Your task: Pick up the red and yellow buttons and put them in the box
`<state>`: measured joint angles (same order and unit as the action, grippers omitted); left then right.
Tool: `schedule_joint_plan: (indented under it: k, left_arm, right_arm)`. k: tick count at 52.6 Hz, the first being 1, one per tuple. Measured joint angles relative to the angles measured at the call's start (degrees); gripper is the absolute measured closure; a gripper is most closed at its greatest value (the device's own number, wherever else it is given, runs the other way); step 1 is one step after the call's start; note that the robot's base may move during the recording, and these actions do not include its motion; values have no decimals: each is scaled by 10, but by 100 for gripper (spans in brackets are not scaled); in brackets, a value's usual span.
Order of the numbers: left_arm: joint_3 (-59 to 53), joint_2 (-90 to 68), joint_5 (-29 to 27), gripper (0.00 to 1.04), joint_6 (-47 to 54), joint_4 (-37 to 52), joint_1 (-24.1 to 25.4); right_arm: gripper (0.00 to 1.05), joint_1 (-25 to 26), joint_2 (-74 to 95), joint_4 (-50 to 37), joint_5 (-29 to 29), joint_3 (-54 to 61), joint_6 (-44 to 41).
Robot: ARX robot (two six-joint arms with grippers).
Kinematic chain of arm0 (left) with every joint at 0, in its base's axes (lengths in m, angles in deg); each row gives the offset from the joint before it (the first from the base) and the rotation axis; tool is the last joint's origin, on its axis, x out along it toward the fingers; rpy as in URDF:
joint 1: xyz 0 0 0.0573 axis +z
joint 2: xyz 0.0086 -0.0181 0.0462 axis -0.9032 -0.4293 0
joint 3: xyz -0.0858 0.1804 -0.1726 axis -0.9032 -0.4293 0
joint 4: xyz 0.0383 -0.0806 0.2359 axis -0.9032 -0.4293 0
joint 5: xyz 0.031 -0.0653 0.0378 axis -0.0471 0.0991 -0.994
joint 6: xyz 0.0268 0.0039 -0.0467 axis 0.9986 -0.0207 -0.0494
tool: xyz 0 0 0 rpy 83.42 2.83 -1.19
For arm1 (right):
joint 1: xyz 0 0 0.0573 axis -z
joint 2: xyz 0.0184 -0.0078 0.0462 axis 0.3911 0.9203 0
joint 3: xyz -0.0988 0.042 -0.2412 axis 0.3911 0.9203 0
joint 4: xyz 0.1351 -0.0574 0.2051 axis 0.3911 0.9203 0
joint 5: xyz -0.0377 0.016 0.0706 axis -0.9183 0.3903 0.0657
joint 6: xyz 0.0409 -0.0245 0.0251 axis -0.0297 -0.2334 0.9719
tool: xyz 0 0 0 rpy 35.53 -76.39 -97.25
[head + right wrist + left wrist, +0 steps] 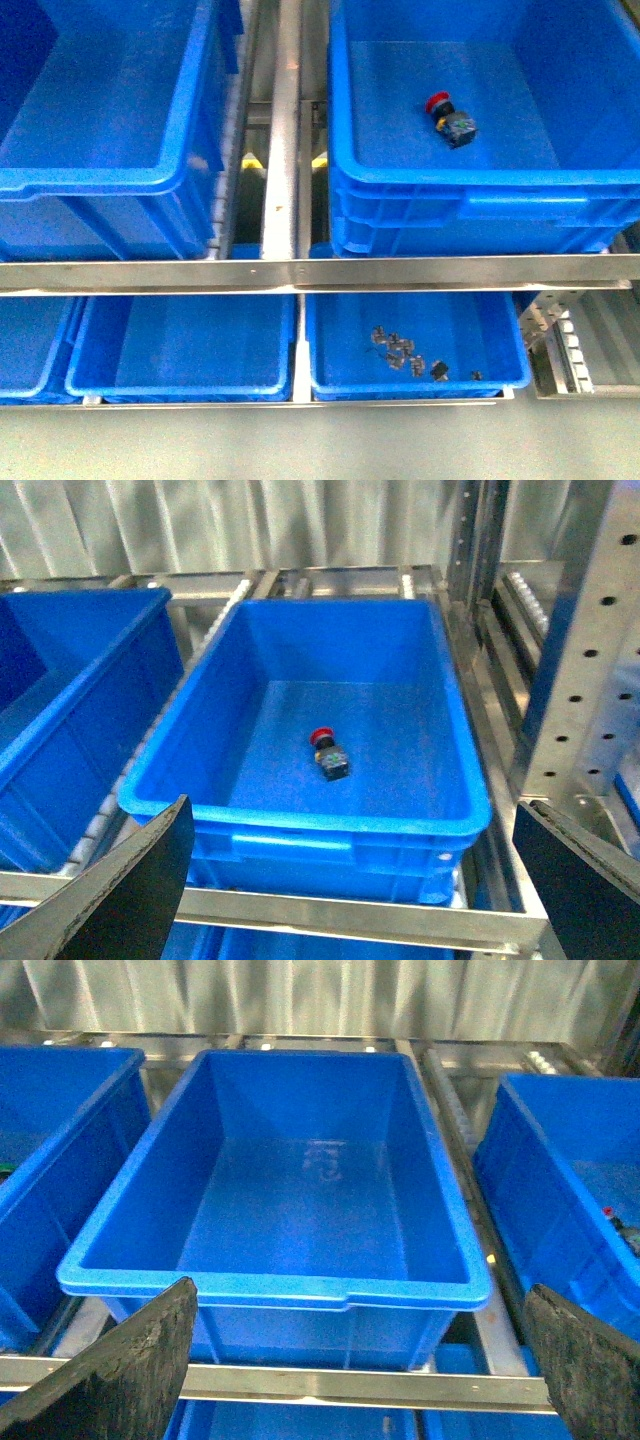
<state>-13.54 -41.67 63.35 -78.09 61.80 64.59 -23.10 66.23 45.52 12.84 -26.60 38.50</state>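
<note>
The red button [450, 117], a red mushroom cap on a dark block body, lies on its side on the floor of the large deep blue box [440, 190] at the upper right. It also shows in the right wrist view [328, 752], inside the box [300, 820]. The yellow button is not in view. My right gripper [352, 815] is open and empty, short of the box's near rim. My left gripper [360, 1295] is open and empty, facing a second large blue bin [270, 1288] that is empty. Neither gripper shows in the front view.
The empty large bin [100, 180] stands at the upper left, with a metal rail [300, 272] across the shelf front. Shallower blue trays [180, 385] sit below; one [420, 382] holds several small metal parts. A perforated steel upright [590, 680] stands beside the box.
</note>
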Motion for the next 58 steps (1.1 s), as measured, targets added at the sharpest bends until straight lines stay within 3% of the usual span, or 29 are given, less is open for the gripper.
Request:
schedule_joint_plan:
  k: [58]
  left_arm:
    - [0, 0, -3, 8, 0, 0, 0]
  right_arm:
    - [7, 1, -1, 2, 6, 0, -1]
